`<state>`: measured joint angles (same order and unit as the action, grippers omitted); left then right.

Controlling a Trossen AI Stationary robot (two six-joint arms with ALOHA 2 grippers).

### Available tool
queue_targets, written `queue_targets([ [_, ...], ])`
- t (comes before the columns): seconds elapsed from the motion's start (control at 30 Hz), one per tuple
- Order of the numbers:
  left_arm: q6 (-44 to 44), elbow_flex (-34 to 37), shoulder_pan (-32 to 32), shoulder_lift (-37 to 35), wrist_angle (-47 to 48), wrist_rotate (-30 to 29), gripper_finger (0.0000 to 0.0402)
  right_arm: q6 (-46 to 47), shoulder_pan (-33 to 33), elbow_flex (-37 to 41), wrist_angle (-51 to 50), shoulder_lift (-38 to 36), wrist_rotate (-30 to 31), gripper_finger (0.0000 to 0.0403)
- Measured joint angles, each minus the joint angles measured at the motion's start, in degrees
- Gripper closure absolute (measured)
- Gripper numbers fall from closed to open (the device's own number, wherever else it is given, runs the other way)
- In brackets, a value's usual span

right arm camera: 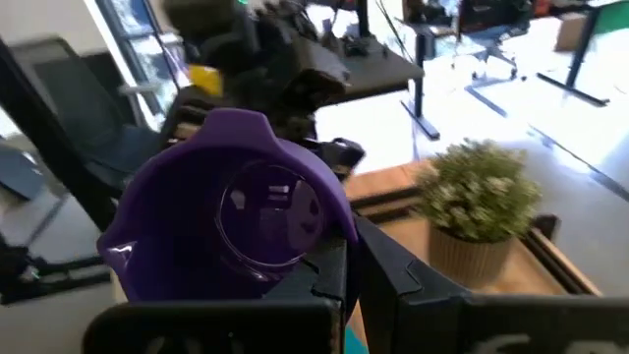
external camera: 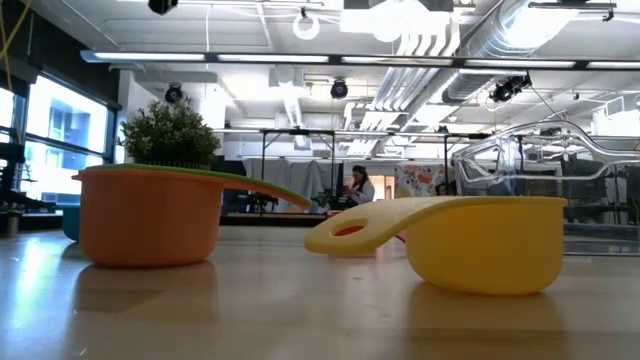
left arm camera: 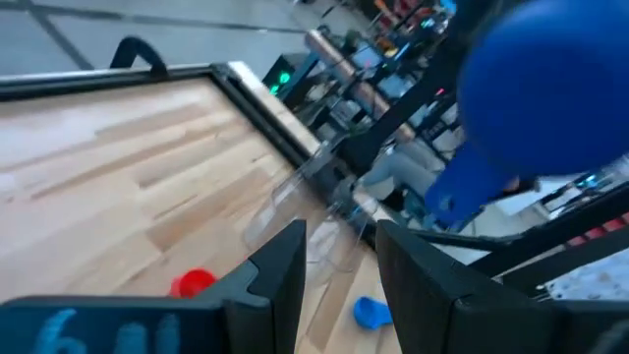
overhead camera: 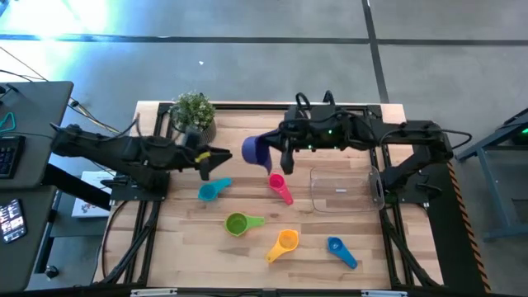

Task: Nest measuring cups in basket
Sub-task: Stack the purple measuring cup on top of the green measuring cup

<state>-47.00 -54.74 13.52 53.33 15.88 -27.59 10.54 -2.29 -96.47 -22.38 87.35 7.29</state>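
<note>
right arm reaches leftward across the far side of the desk, its pincer (overhead camera: 268, 157) clamped on the handle of the purple cup (overhead camera: 256, 150), held aloft. left arm stretches rightward at the far left, its pincer (overhead camera: 216, 157) parted, holding nothing.

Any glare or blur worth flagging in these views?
High view: blown-out white glare on the floor top left. Low view: the nearest cups, orange cup and yellow cup, look soft. Left wrist view: the purple cup held by the right gripper is blurred.
</note>
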Motion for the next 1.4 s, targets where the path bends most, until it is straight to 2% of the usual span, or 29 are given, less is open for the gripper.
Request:
queue_targets([
  [0.33,1.77,0.02,0.0,-7.95,1.17,-0.02,0.0287,1.51,-3.53,0.0,8.9,5.56,-0.18,0.0402],
  [0.53,1.73,0.02,0.0,-11.57,4.4,-0.04,0.0287,6.53,-3.51,0.02,7.93,10.91,-5.32,0.0402],
  [1.03,-2.41,0.02,0.0,-12.73,13.06,-0.42,0.0287,10.43,-2.94,0.04,3.16,19.16,-11.36,0.0402],
  [1.4,-2.45,0.02,0.0,-12.73,13.04,-2.03,0.0287,16.33,-3.15,0.04,-1.58,24.25,-14.72,0.0402],
])
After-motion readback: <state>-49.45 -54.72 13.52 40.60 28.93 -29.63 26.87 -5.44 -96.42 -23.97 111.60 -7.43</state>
